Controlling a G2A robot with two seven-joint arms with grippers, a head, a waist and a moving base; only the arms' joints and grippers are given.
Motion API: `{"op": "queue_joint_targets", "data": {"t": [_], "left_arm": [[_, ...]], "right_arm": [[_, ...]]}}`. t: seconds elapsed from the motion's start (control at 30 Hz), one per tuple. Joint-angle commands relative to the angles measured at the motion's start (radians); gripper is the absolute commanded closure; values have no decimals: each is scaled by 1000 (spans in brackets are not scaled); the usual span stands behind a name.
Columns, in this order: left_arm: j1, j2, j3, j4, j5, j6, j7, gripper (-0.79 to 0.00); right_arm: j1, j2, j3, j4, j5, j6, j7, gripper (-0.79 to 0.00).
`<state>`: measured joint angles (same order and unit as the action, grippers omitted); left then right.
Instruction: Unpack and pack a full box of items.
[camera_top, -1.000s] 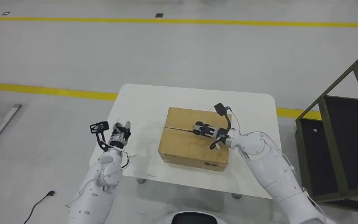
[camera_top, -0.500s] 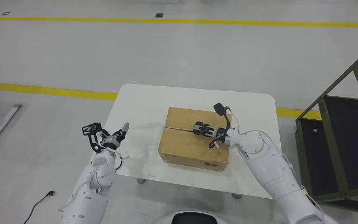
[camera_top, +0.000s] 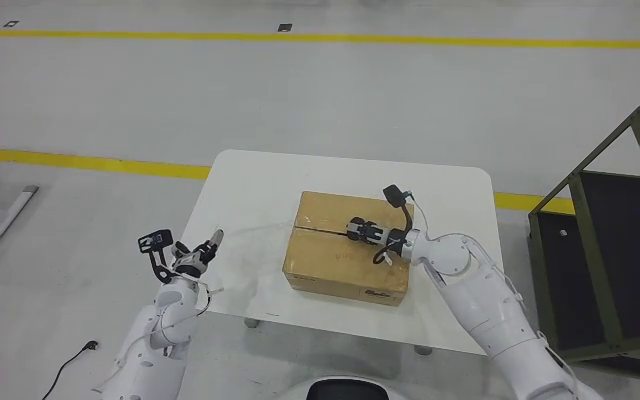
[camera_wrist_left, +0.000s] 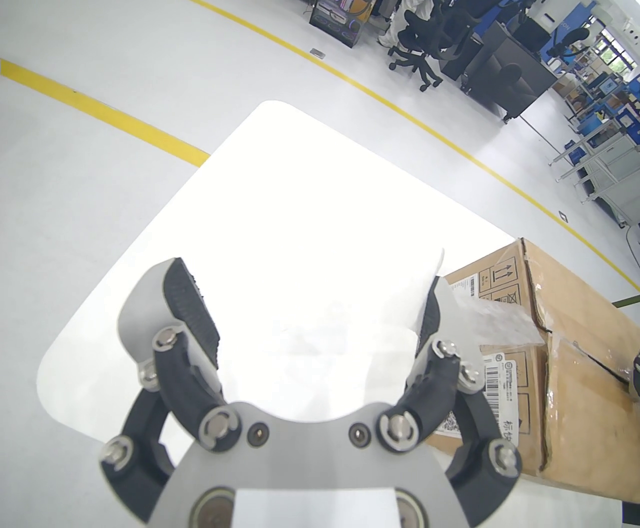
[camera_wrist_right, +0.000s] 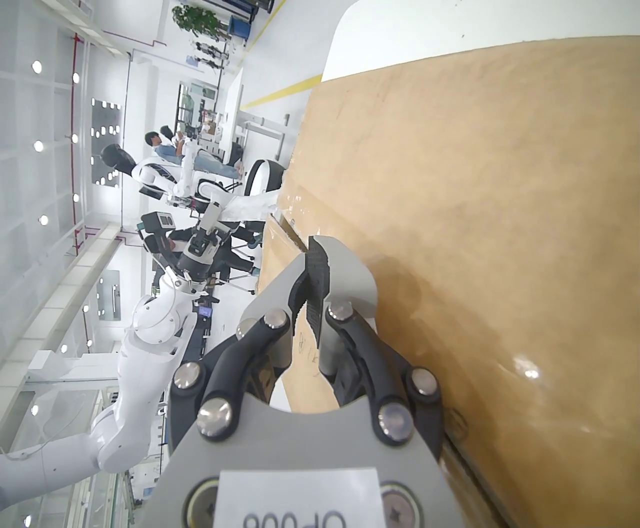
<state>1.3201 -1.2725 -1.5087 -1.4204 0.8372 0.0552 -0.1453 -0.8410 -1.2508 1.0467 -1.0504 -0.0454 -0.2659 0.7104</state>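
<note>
Box (camera_top: 345, 247): closed cardboard, mid white table (camera_top: 250, 190); unpacking barely begun, I judge
Right gripper (camera_wrist_right: 315, 260): pinched narrow on box's top seam
Left gripper (camera_wrist_left: 307, 280): spread wide, by table edge
Tape (camera_wrist_left: 495, 315): clear strip, box to left finger

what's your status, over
Left gripper open, tape strip stretched from one finger to the box. Right gripper shut, on the box top at the seam. Box closed.

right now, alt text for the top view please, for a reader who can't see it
Seen from above, a closed brown cardboard box sits on a white rounded table. The right gripper is on the box's top by the centre seam, and the left gripper is near the table's edge, apart from the box.
</note>
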Motion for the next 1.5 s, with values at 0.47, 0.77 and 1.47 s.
{"op": "queue_joint_targets", "data": {"t": [0.47,0.77,1.47], "left_arm": [[3,1,18,-67,33,-13,-38,-785],[28,7,-5,-110,69,2,-65,-785],[81,47,-6,-277,471,-59,-445,-785]], "right_arm": [[134,-82,-176,115,30,-43,-43,0],[208,-134,-238,294,56,-31,-55,0],[256,-184,-254,431,51,-56,-77,0]]}}
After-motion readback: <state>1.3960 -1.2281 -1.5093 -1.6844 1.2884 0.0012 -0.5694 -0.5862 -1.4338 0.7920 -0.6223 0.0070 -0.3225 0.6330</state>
